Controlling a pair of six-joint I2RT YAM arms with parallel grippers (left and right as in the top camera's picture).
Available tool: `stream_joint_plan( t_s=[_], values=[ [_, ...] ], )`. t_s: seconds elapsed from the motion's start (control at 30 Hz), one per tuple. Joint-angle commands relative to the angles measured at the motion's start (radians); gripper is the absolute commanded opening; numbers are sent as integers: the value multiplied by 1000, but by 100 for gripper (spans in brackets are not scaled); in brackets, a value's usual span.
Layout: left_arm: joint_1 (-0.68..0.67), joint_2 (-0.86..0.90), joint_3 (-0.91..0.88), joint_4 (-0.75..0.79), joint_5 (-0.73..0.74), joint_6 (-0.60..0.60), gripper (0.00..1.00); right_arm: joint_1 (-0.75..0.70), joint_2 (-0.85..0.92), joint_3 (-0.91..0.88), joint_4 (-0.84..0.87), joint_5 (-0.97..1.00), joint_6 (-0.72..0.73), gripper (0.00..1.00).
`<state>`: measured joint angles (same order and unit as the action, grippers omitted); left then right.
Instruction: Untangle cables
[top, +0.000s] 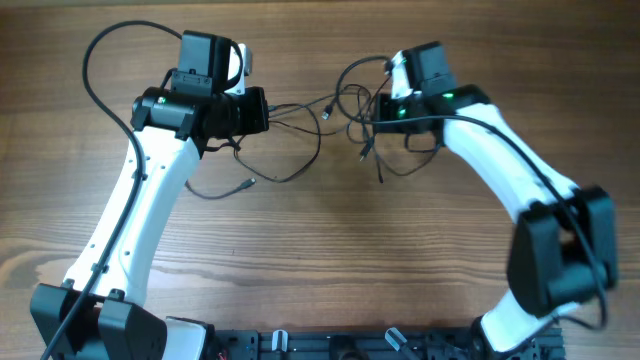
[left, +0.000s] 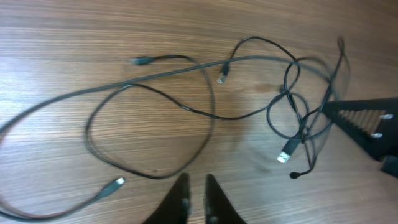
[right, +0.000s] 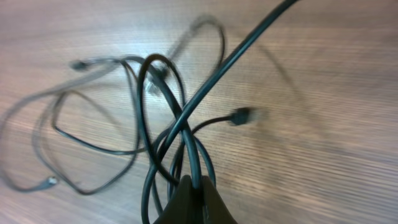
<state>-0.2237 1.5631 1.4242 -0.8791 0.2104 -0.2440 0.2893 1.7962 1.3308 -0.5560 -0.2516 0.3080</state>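
Thin dark cables (top: 318, 108) lie in loose loops between my two grippers. In the left wrist view the cables (left: 211, 112) spread over the wood, with a knot (left: 298, 118) at the right and small plug ends (left: 284, 154). My left gripper (top: 268, 110) hovers over the left loops; its fingers (left: 196, 186) are a narrow gap apart with nothing between them. My right gripper (top: 375, 108) is shut on one strand of the tangle (right: 180, 124), and its fingers (right: 194, 183) pinch that cable. It also shows at the right of the left wrist view (left: 364, 121).
A loose plug (top: 248, 184) lies toward the table's middle-left. A thicker black arm cable (top: 100, 60) arcs behind the left arm. Both white arms reach in from the front edge over the brown wood table (top: 330, 260).
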Motion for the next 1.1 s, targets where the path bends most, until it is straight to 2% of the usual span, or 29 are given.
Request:
stream_joint_plan(
  t_s=[0.0, 0.03, 0.1, 0.2, 0.37, 0.5, 0.67, 0.8, 1.07],
  values=[
    [-3, -13, 0, 15, 175, 34, 32, -26, -84, 3, -28, -13, -48, 4],
    [-3, -10, 0, 22, 204, 36, 43, -26, -89, 3, -32, -13, -51, 4],
    [-5, 8, 0, 37, 286, 35, 54, -26, -91, 3, -34, -13, -50, 4],
    [-22, 66, 0, 73, 409, 44, 55, -26, -93, 4, -32, -63, -46, 4],
    [-88, 190, 0, 149, 496, 55, 61, -26, -112, 6, -27, -140, -46, 4],
    [-152, 250, 0, 295, 557, 53, 60, -26, -150, 6, -32, -144, -46, 4],
    [-206, 257, 0, 398, 525, 49, 56, -26, -167, 6, -34, -189, -47, 4],
    [-236, 257, 0, 402, 372, 23, 50, -26, -169, 6, -42, -195, -48, 4],
    [-238, 257, 0, 409, 353, 24, 42, -26, -170, 6, -47, -195, -66, 4]
  ],
)
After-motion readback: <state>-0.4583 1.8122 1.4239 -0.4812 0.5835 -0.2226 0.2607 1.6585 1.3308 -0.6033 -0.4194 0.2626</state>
